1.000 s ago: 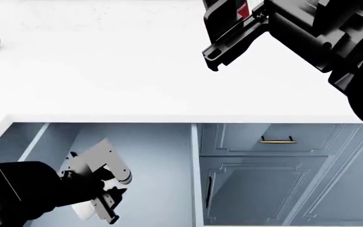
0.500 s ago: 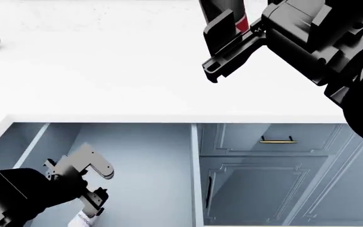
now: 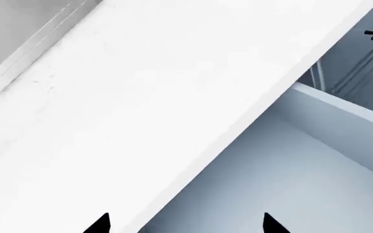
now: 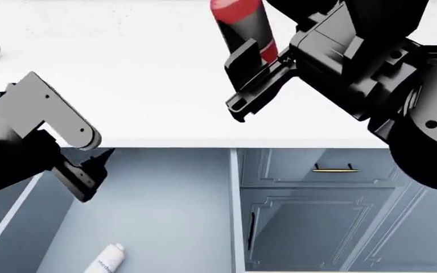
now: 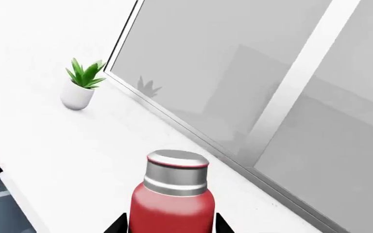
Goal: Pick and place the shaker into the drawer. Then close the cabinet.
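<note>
The right tool [image 4: 252, 68] grips the red shaker [image 4: 243, 25], held up over the white desk [image 4: 150, 85]. The left tool [image 4: 89, 170] hangs unclenched and empty above the open drawer [image 4: 173, 210]. Placing the shaker and closing remain undone.

Head cam looks down; wrist cams close; all share counter [image 4: 150, 85].

Right gripper [image 4: 250, 68] raised, fingers clamped on something; left gripper [image 4: 89, 173] lower, fingers apart, holding nothing.
</note>
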